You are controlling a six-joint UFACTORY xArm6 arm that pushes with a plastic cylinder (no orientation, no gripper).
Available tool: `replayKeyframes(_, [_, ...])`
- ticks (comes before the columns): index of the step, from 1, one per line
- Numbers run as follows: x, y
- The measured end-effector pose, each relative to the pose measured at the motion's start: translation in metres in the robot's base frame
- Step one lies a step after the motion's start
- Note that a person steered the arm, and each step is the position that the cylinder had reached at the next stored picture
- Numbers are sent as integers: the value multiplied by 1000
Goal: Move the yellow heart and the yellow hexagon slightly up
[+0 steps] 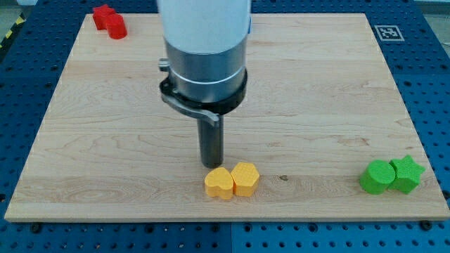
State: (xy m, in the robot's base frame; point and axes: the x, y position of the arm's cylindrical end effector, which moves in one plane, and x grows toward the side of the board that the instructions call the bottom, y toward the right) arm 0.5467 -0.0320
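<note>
The yellow heart [219, 183] and the yellow hexagon [245, 178] sit side by side, touching, near the view's bottom middle of the wooden board [316, 91]. The heart is on the left, the hexagon on the right. My tip [211, 165] stands just above the heart, at its upper edge and slightly left of the gap between the two blocks. I cannot tell whether it touches the heart. The arm's white and grey body [204, 49] rises above it toward the view's top.
A red star [103, 15] and a red cylinder [116, 26] touch at the top left corner. A green cylinder [377, 177] and a green star [407, 173] touch at the bottom right. A marker tag [387, 32] lies off the top right corner.
</note>
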Motion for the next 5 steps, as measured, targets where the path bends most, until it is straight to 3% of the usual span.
replayKeyframes(3, [49,-63])
replayKeyframes(4, [72,-48])
replayKeyframes(5, [68,-25])
